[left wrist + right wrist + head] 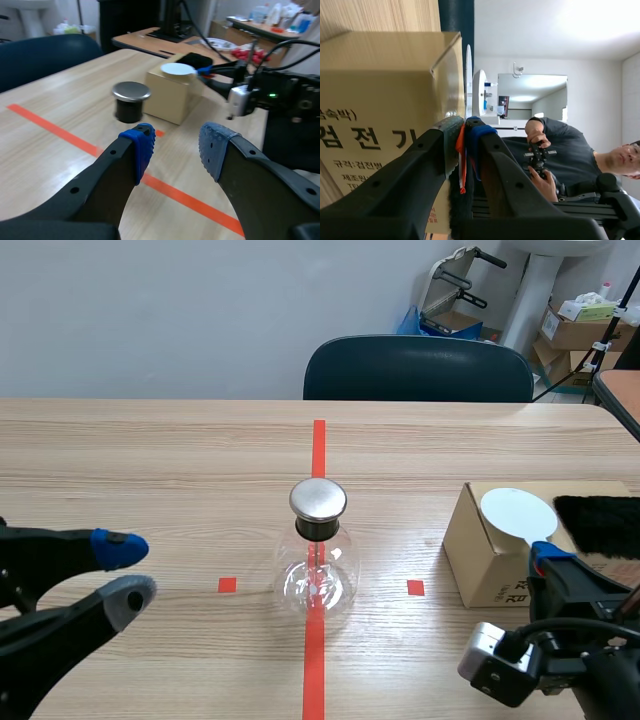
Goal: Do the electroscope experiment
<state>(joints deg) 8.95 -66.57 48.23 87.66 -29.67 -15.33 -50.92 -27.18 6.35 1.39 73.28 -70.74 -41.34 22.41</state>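
At the lower left of the scene view, the left end effector (130, 575) was held well above the bench (150, 470) with its fingers apart. The electroscope (317, 560), a clear round glass flask with a black neck and a flat silvery cap (318, 499), stood mid-frame on the red tape line, well to that end effector's right. At lower right, the right end effector (548, 558) was clamped on the orange handle (462, 160) of a white disc (516, 512) lying over the cardboard box (480, 560), apart from the electroscope.
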